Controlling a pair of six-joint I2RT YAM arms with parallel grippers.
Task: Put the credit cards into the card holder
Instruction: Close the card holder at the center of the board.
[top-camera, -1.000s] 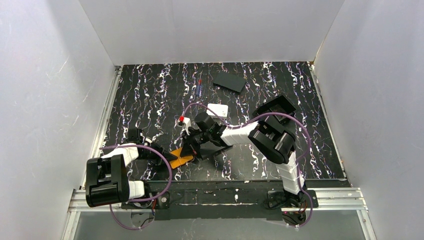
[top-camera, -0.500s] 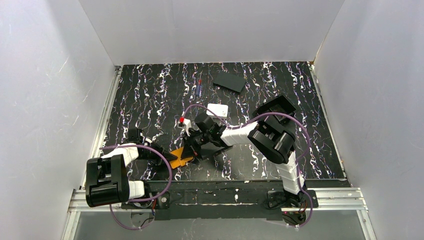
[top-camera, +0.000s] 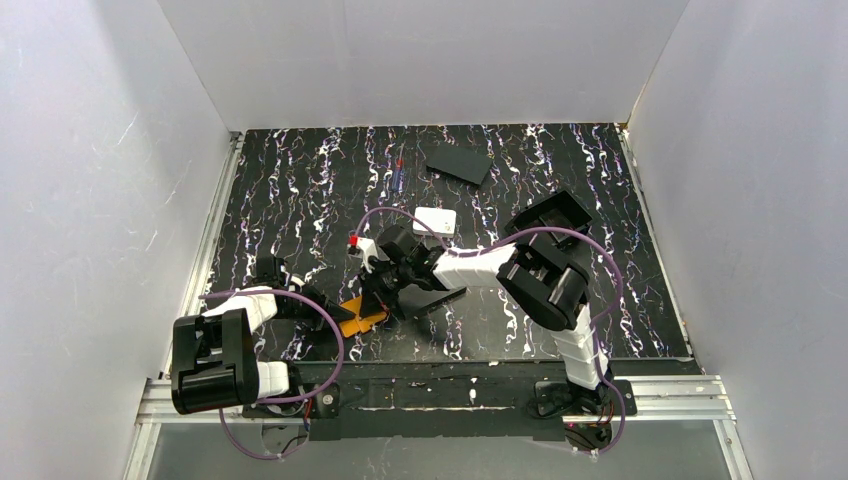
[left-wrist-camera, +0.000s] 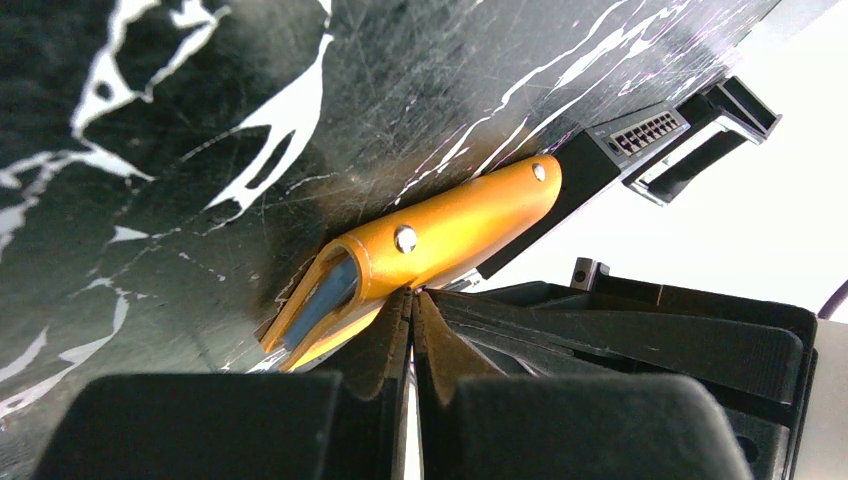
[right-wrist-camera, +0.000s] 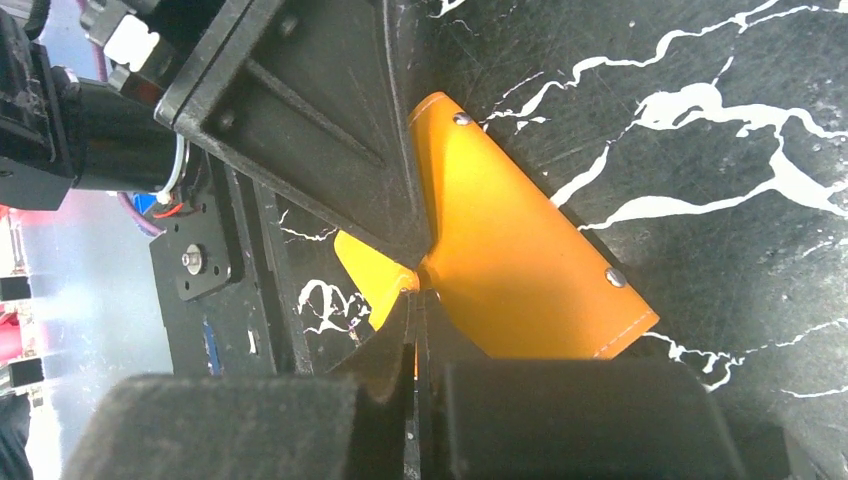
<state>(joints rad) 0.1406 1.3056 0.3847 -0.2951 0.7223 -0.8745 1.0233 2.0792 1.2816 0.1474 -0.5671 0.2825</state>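
Note:
The orange card holder (top-camera: 360, 318) lies on the marbled table near the front, between both grippers. In the left wrist view the card holder (left-wrist-camera: 450, 225) gapes a little and shows its blue-grey inside. My left gripper (left-wrist-camera: 412, 296) is shut, its tips pinching the holder's lower edge. My right gripper (right-wrist-camera: 418, 292) is shut with a sliver of the orange card holder (right-wrist-camera: 520, 260) between its fingers. A white credit card (top-camera: 436, 220) lies flat behind the right gripper (top-camera: 385, 300). No card is in either gripper.
A flat black rectangle (top-camera: 458, 162) lies at the back of the table, with a pen (top-camera: 400, 172) to its left. Another flat black piece (top-camera: 438, 298) lies under the right wrist. White walls (top-camera: 120, 180) enclose the table on three sides.
The right wrist has shifted slightly to the left over the card holder. The left arm and the holder have stayed where they were.

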